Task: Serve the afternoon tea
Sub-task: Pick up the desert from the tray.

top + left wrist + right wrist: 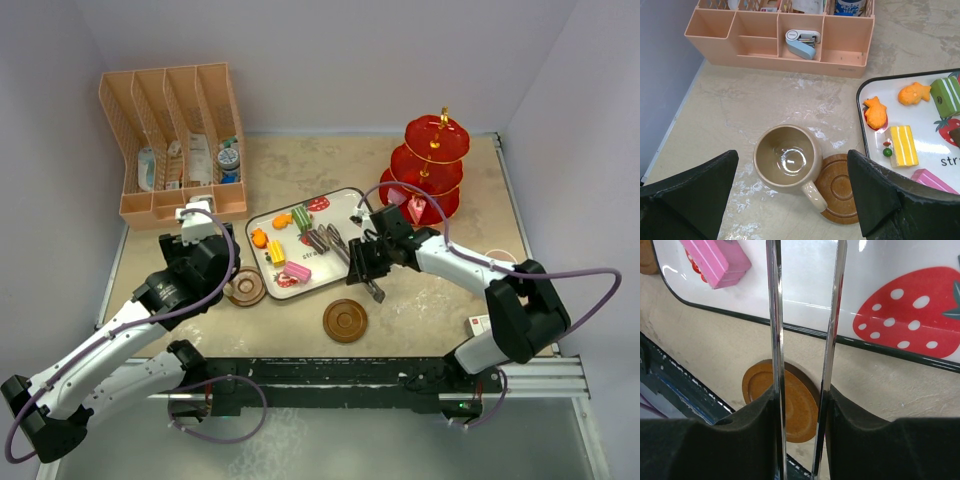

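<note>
In the left wrist view a tan mug (787, 159) stands upright on the table, its handle reaching over the edge of a brown saucer (840, 187). My left gripper (792, 161) hangs open above it, one finger on each side and neither touching. The arm hides the mug in the top view. My right gripper (802, 400) is shut on the metal tongs (775, 340), which point over the white tray (352, 196) of toy cakes. A second saucer (345, 321) lies below them. The red three-tier stand (435, 165) is at the back right, with a pink piece (415, 208) on its lowest tier.
The peach divided rack (175, 140) stands at the back left, close behind the mug. On the tray lie orange fish-shaped cakes (875, 112), a yellow cake (903, 145), a green one (946, 96) and a pink one (722, 260). A small white box (478, 325) sits by the right arm.
</note>
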